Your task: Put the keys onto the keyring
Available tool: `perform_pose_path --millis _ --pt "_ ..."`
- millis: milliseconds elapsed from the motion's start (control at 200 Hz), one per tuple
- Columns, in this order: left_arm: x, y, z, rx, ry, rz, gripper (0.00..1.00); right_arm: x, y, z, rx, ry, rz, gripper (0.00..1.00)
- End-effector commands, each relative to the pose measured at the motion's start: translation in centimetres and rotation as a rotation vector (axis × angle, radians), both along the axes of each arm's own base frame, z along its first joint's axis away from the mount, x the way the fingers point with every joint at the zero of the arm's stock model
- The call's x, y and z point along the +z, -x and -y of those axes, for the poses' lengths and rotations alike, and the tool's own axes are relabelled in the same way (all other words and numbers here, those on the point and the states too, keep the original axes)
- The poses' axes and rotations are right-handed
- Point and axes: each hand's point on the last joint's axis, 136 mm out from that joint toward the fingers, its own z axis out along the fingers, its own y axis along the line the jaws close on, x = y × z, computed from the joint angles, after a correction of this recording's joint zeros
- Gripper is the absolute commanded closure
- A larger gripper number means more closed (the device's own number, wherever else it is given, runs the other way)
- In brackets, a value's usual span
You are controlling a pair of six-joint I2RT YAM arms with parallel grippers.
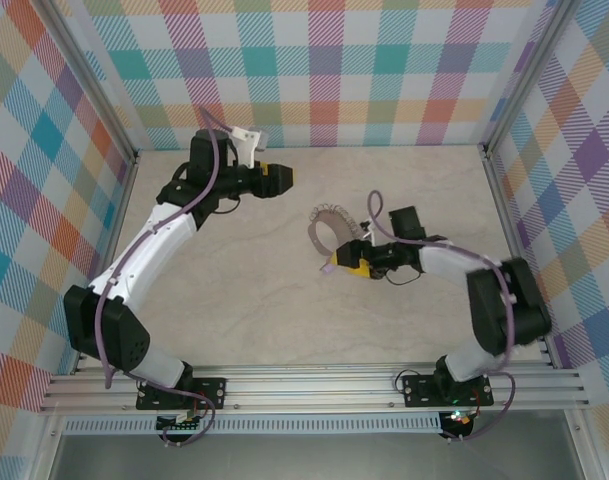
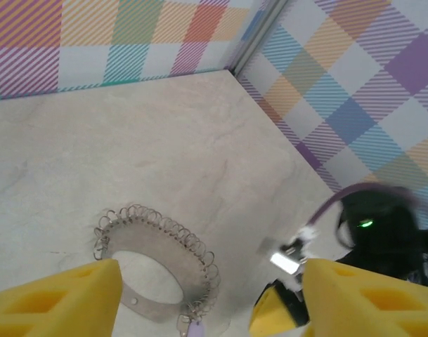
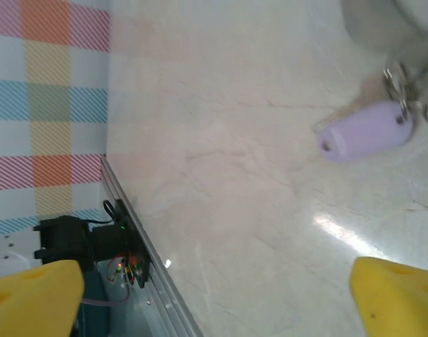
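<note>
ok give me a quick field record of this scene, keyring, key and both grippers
keyring: grey hoop fringed with wire loops, lying on the table, right of centre
key: lilac head, flat on the table at the hoop's near edge, touching the loops; cannot tell if it is threaded on
left gripper: open, empty, off to the keyring's far left, not touching it
right gripper: open, empty, just beside the key
task status: key at the ring, no gripper holding anything
</note>
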Motion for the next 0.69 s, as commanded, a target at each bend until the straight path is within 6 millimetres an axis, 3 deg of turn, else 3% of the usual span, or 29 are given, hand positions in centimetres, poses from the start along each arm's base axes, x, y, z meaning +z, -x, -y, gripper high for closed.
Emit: perform_pose_path --millis 0,125,275,505,620,690 --pt "3.3 1.3 -1.1 0.042 0.058 0.113 0.13 4.0 0.7 2.4 -0.051 0.009 0.087 0.0" --pt "3.1 2.0 -4.1 0.218 0.07 0.15 0.05 8.2 0.3 4.9 -0.142 0.063 0.225 0.0" --pt "1.5 2.4 -8.7 0.455 0.02 0.213 0.0 10.8 -2.2 9.3 -0.347 0.226 0.368 0.0" --pt "-3.5 3.6 -14.6 0.678 -0.251 0.251 0.0 10.0 -6.2 20.0 -0.819 0.626 0.568 0.0" --pt "-4.4 4.5 -16.4 0.738 -0.26 0.326 0.0 8.8 -7.0 22.9 -0.887 0.773 0.589 0.0" --pt "-5.3 4.7 -17.1 0.757 -0.284 0.354 0.0 7.7 -7.7 23.6 -0.914 0.799 0.636 0.0"
